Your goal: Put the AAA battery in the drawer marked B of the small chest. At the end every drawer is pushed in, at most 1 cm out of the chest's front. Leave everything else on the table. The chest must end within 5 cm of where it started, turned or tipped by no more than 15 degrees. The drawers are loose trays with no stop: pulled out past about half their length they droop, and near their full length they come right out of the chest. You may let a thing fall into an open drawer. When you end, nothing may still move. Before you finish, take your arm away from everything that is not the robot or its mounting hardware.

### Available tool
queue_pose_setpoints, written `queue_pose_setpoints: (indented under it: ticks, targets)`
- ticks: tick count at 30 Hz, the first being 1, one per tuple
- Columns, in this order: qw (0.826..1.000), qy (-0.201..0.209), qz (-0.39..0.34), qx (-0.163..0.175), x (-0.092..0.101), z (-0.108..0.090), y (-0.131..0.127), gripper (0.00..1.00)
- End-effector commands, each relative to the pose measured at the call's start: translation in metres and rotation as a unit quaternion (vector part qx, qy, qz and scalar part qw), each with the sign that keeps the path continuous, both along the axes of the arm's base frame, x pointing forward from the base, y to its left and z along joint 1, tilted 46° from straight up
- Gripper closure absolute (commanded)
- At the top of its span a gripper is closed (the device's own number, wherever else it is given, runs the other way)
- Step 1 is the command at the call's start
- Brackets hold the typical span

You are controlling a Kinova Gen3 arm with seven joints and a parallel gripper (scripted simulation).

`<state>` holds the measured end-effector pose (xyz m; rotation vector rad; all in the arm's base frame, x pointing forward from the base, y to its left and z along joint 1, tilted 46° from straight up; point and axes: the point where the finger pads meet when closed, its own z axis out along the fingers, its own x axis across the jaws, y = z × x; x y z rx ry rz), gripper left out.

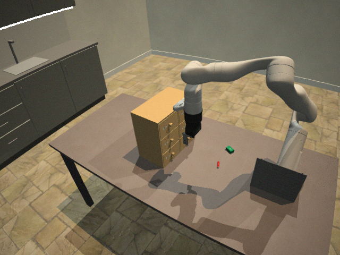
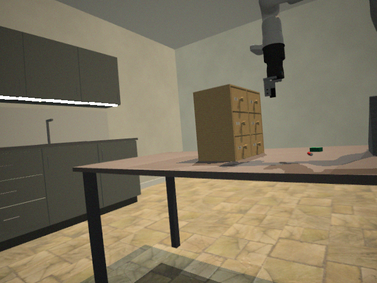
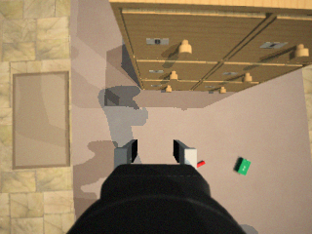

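Note:
The small wooden chest (image 1: pixel 148 137) (image 2: pixel 212 128) (image 3: pixel 190 36) stands upright on the table with six drawers in two columns of three, all looking pushed in. Each drawer has a knob and a small label; the letters are too small to read, so I cannot tell which is B. The red AAA battery (image 1: pixel 218 164) (image 2: pixel 309 153) (image 3: pixel 201 164) lies on the table in front of the chest. My gripper (image 3: pixel 155 147) (image 2: pixel 270 92) is open and empty, pointing down in front of the chest's drawer fronts, at about the height of the top drawers, well above the table.
A green block (image 1: pixel 229 149) (image 2: pixel 316 149) (image 3: pixel 243 166) lies near the battery on the table (image 1: pixel 109 153) (image 2: pixel 146 163). A dark upright panel (image 1: pixel 277 179) stands by the arm's base at the right. Kitchen cabinets (image 1: pixel 49 99) stand beyond the table at the left.

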<state>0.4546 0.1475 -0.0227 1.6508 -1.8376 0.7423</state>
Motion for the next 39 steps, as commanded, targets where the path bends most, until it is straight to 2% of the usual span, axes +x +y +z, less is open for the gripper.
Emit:
queue_pose_setpoints:
  ticks: [1,27,39]
  targets:
    - [1.000,-0.003,0.000,0.002,-0.001,-0.003,0.000,0.00]
    - [0.998,-0.046,0.044,-0.004,0.008,-0.012,-0.011,0.00]
    - [0.992,-0.090,0.089,-0.010,0.018,-0.022,-0.023,0.00]
